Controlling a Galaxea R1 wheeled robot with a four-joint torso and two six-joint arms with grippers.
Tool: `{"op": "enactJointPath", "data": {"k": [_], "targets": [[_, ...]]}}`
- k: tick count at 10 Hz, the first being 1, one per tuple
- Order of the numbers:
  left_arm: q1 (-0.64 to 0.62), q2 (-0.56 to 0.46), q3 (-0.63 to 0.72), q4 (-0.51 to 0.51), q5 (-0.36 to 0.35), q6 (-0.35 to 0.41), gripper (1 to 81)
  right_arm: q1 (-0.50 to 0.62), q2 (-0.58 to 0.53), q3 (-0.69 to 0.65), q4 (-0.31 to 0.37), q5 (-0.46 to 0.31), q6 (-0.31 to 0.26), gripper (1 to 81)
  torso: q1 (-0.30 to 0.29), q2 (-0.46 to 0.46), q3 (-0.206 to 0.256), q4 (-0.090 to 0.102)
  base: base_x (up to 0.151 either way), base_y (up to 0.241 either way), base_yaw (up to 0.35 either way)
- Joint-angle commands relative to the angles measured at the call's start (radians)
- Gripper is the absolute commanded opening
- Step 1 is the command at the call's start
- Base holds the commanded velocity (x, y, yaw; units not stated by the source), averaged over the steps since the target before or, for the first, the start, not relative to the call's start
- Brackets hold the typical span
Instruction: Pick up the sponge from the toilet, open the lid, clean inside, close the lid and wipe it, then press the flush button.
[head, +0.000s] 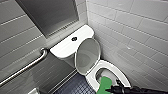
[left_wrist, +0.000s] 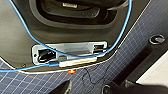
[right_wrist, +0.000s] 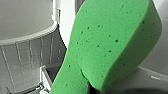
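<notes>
Head view: toilet has its lid raised and leaning back toward the tank at roughly 11 o'clock from the bowl. The flush button sits in the middle of the tank top, well apart from the arm. The right gripper comes in from 4 o'clock and is clamped on the lower end of the sponge. The free end of the green pad points up and hangs over the near rim of the bowl, at its 6 o'clock edge. Whether the pad touches the ceramic I cannot tell. Right wrist view confirms the grasp: the sponge stands upright and close, with the white rim behind it. Left gripper hangs low over the dark blue tiled floor beside the robot's base; it is wide open. A grab bar is on the wall at 9 o'clock. Judgement: pickup and lid-opening are done, and the step in hand is cleaning inside. The next move calls for dipping the sponge's free end past the rim and sweeping it along the inner wall, while keeping the grip firm and the arm off the raised lid.
</notes>
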Motion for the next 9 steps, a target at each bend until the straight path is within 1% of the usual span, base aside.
{"op": "enactJointPath", "data": {"k": [1,5,9], "targets": [[0.05,0.038,0.004,0.008,0.1,0.007,81.1,0.033,-0.085,0.124,0.011,0.013,0.003,1.0,0.0,0.0,0.0,0.0,0.0,0.0,0.0],[0.036,0.025,0.004,0.005,0.1,0.006,81.1,-0.012,-0.179,0.189,0.012,0.016,0.002,1.0,0.0,0.0,0.0,0.0,0.0,0.0,0.0],[0.007,0.007,0.007,-0.004,0.093,0.003,81.1,-0.042,-0.235,0.232,0.012,0.021,0.002,1.0,0.0,0.0,0.0,0.0,0.0,0.0,0.0]]}}
